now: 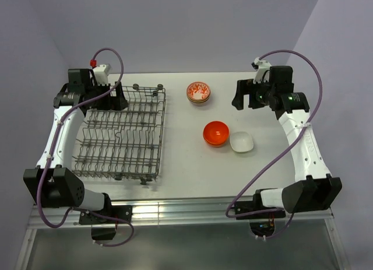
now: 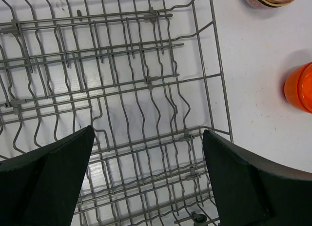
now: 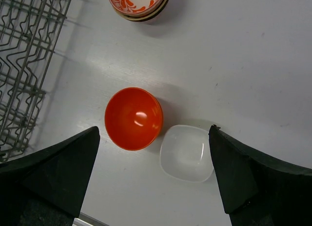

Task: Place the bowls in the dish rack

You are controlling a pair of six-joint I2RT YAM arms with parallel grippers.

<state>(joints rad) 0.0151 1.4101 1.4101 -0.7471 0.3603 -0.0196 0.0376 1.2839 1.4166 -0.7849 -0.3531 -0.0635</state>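
1. Progress: nothing is loaded yet. The dish rack (image 1: 119, 136) stands on the left half of the desk, and no bowl shows among its tines in the top view or the left wrist view. Every bowl in view is outside it, so by my reading the whole task remains.

2. Bowls on the desk:
   - The orange bowl (image 1: 215, 133) sits upright near the middle of the desk, to the right of the rack and apart from it.
   - The white bowl (image 1: 242, 141) lies just beside the orange one on its right. Whether the two touch cannot be told.
   - The patterned bowls (image 1: 199, 92) sit towards the far edge, beyond the orange bowl. The right wrist view suggests a nested stack, but the count cannot be confirmed.

3. Left claw (image 2: 147, 133): released, fingers spread wide, grasping nothing. It hangs over the far end of the rack with only wire beneath it. All bowls lie well off to its right.

4. Right claw (image 3: 153, 131): released, fingers wide, empty. It hovers near the far right of the desk. In its own view the orange and white bowls lie between its fingers, below them and untouched.

5. Judgement: the right claw is better placed for a first pick, and the orange bowl is the likeliest candidate.
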